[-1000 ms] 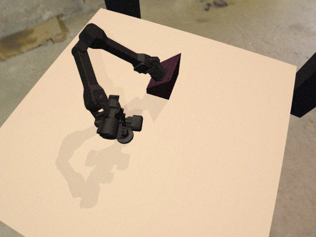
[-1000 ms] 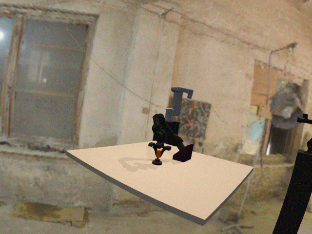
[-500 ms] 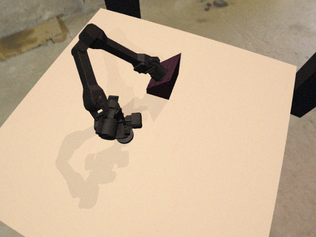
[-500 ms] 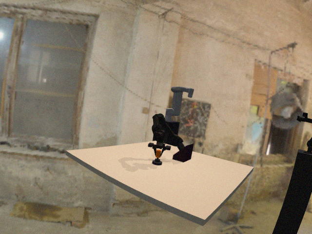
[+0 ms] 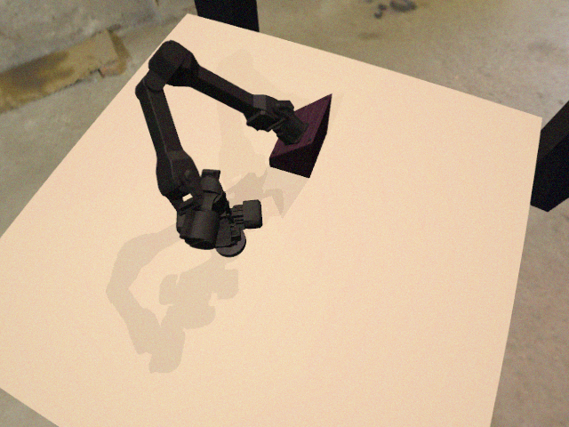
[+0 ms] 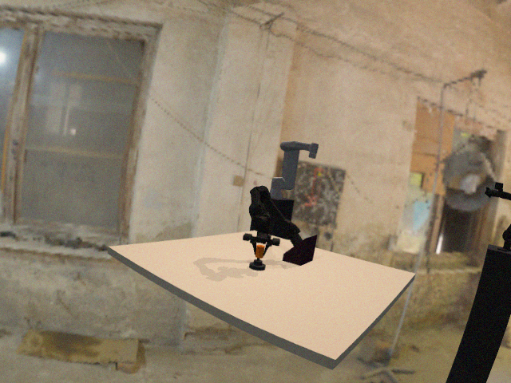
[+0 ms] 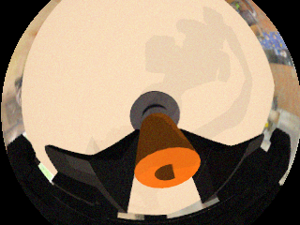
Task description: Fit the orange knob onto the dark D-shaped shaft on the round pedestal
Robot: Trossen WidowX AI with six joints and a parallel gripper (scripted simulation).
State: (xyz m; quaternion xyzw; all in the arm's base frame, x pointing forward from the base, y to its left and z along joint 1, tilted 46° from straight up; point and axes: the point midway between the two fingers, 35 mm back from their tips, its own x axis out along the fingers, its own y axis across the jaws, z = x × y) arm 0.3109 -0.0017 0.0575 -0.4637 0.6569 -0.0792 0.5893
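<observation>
My gripper is shut on the orange knob, a cone whose top face shows a D-shaped hole in the wrist view. The knob stands upright directly over the round dark pedestal, its lower end at the pedestal's centre. The dark shaft is hidden behind the knob. In the top view the arm's wrist covers the knob and most of the pedestal. I cannot tell how far down the knob sits on the shaft.
A dark purple wedge block stands on the pale table behind and to the right of the pedestal, near the arm's base. Black stands rise at the table's far and right edges.
</observation>
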